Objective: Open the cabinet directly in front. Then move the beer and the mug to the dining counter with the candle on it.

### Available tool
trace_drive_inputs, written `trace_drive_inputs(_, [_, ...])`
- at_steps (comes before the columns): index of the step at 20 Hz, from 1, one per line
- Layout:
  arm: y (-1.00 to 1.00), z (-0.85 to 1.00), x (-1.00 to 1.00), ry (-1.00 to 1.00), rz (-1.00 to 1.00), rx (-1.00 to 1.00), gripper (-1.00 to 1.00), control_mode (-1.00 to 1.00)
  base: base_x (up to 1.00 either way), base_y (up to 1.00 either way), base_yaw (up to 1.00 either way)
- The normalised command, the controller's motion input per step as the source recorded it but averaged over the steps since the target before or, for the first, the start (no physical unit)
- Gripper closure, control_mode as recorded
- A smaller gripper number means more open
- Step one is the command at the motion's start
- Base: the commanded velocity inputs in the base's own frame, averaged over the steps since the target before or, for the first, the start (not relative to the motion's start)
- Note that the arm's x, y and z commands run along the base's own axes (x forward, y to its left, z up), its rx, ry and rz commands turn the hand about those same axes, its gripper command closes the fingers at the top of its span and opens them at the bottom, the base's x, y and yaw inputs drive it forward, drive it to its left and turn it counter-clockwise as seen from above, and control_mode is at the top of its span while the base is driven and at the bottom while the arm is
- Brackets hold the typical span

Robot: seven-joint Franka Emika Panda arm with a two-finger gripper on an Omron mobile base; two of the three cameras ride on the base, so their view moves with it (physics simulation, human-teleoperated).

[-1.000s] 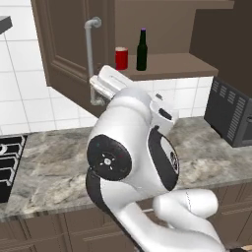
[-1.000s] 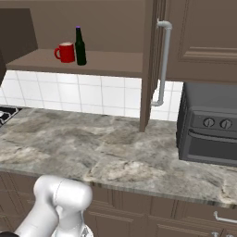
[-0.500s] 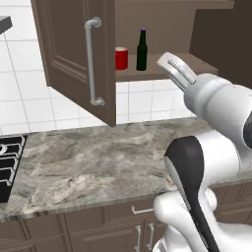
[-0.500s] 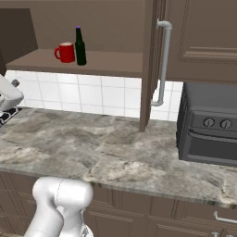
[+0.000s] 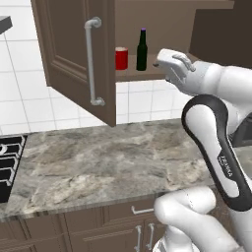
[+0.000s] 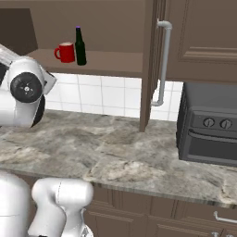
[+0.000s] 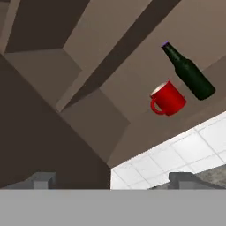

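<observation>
Nearest to me lies the veined stone table (image 5: 98, 162), bare in front of the arm, with a dark oven (image 6: 208, 127) standing on it at the right. Above it my gripper (image 5: 165, 61) hangs released, jaws spread wide and holding nothing, raised to about shelf height and well apart from the goods. Beyond it the cabinet (image 5: 74, 54) stands open: the left door is swung out toward me with its bar handle (image 5: 91, 61) facing the room, and the right door (image 6: 150, 60) shows edge-on. On the shelf (image 6: 106, 62) inside, the mug (image 5: 121, 58) and the beer (image 5: 141, 49) stand upright, just beside each other, mug left of bottle; in the hand view both sit up and to the right, the mug (image 7: 167, 99) with its handle turned away from the beer (image 7: 189, 73). I judge the opening done and the first pickup in hand. To do it well, I would roll the hand level, centre one item between the jaws, and approach straight in so the neighbour is not knocked. The bottle looks bottom-heavy; a low grip on its body should suit it.
</observation>
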Motion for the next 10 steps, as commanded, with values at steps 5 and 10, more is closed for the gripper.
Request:
trace_drive_inputs(5, [0.76, 0.00, 0.64, 0.00, 0.46, -0.07, -1.00, -1.00, 0.00, 0.00, 0.00])
trace_drive_inputs(10, [1.00, 0.00, 0.31, -0.01, 0.50, -0.08, -1.00, -1.00, 0.00, 0.00, 0.00])
